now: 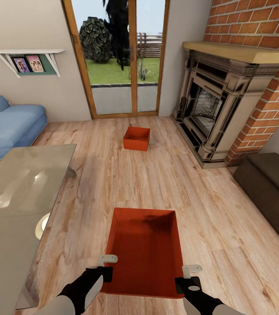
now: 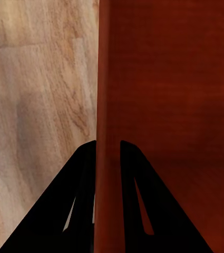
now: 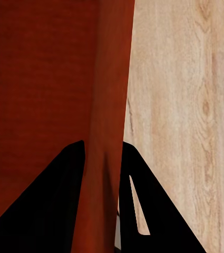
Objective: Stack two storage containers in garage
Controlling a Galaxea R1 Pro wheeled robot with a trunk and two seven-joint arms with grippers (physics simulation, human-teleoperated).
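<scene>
One orange-red storage container [image 1: 143, 251] is right in front of me over the light wood planks, open top up. My left gripper [image 1: 106, 267] is shut on its left wall near the closest corner, and my right gripper [image 1: 185, 276] is shut on its right wall. In the left wrist view the black fingers [image 2: 75, 200] straddle the thin red wall [image 2: 109, 105]; the right wrist view shows the same, with fingers [image 3: 54, 200] on either side of the wall [image 3: 112, 105]. The second storage container [image 1: 137, 138] stands on the floor farther off, near the glass door.
A glass-topped table [image 1: 17, 197] stands close at the left, a blue sofa [image 1: 8, 124] behind it. The brick fireplace [image 1: 227, 96] and a dark brown chest [image 1: 273, 188] line the right side. A wood-framed glass door [image 1: 122, 57] is straight ahead.
</scene>
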